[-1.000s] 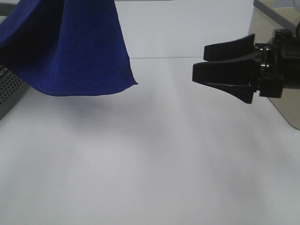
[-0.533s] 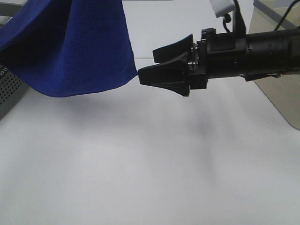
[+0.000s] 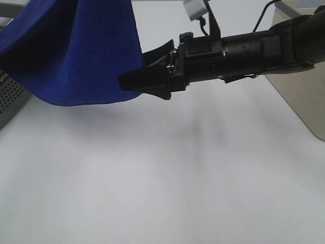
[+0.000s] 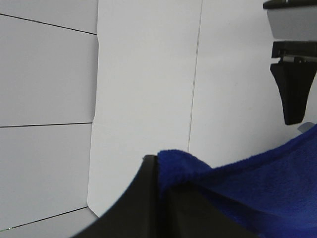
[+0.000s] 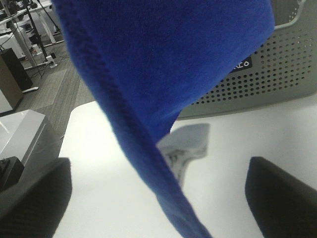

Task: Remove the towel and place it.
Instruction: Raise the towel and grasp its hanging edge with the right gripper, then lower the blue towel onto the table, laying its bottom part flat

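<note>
The towel hangs in the air above the far left of the counter. It is a broad blue sheet whose lower hem curves to a free corner on its right side, and none of it touches the counter. Its upper part runs out of the high view. The left wrist view shows a fold bunched right at the tips of the left gripper, which looks pressed together on the cloth. The right gripper reaches across from the right with its jaws spread. Its own camera shows the towel's stitched edge hanging between the two fingers, apparently touching neither (no grip made yet). The step in hand appears to be taking that free edge so both arms can carry the cloth spread out. To do it well, the right gripper should go a little deeper past the hem, so that it closes on the body of the cloth rather than on the thin rim. It should close before either arm moves, since soft cloth will swing. A perforated grey basket sits behind the towel, and a beige bin stands at the counter's right edge.
</note>
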